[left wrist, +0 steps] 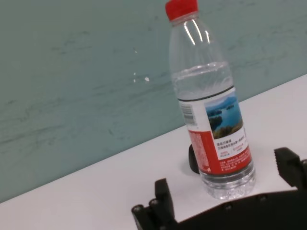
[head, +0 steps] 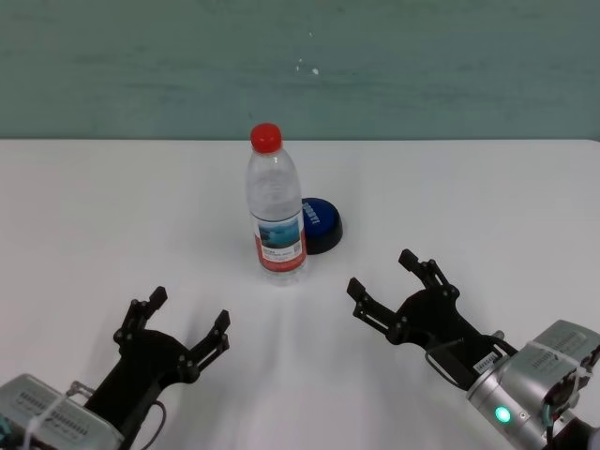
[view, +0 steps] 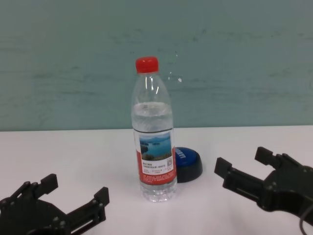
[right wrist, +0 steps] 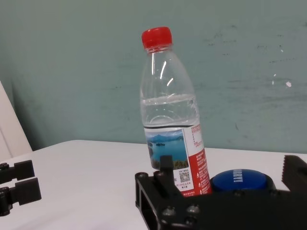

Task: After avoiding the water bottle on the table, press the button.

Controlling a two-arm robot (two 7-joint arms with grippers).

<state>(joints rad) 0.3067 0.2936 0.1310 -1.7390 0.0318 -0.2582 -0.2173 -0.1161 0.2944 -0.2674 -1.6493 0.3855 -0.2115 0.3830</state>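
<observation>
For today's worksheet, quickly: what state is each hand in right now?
Left hand: open, holding nothing, low over the table.
Right hand: open, holding nothing, short of the bottle and button.

left hand point(head: 178, 326) open, right hand point(head: 386, 279) open

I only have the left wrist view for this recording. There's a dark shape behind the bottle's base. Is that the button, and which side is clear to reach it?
Observer: Yes. In the head view the blue button sits behind the water bottle, toward the robot's right, its right part unobstructed.
Operator: Is the bottle touching it?
Observer: In the chest view they overlap; I cannot tell contact.
Operator: Where is the right gripper?
Observer: The right gripper is over the table, nearer the robot than the button and to its right, fingers open.
Operator: And the left?
Observer: The left gripper is on the bottle's left, fingers open, holding nothing.
</observation>
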